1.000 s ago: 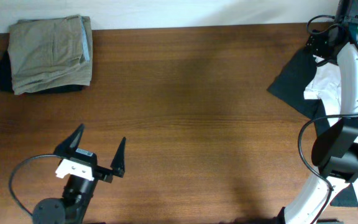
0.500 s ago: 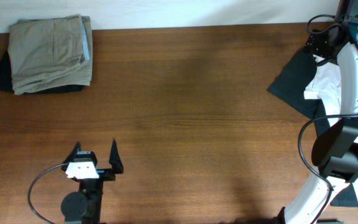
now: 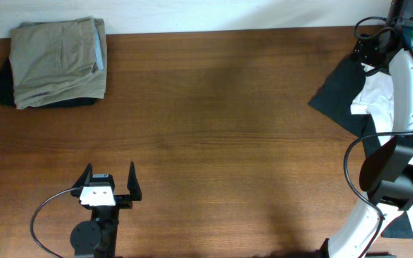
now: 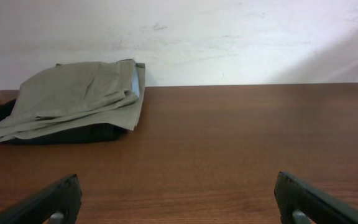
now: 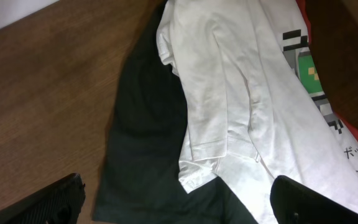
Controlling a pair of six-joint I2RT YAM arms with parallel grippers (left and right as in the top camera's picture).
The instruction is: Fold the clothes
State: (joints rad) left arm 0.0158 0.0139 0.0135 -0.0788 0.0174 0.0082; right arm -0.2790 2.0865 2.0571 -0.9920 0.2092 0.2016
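white shirt (image 5: 241, 93) lies over dark garment (image 5: 145, 143), long axis running diagonally

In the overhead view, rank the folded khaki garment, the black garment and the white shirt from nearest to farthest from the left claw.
From the left claw:
1. Folded khaki garment, at the far left corner of the table.
2. Black garment, on the right side.
3. White shirt, lying on the black garment, farther right still.

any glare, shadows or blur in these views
Overhead: fairly even light on the table, no glare. Left wrist: soft shadow across the wall, left fingers blurred. Right wrist: white shirt sharp, right fingers blurred.
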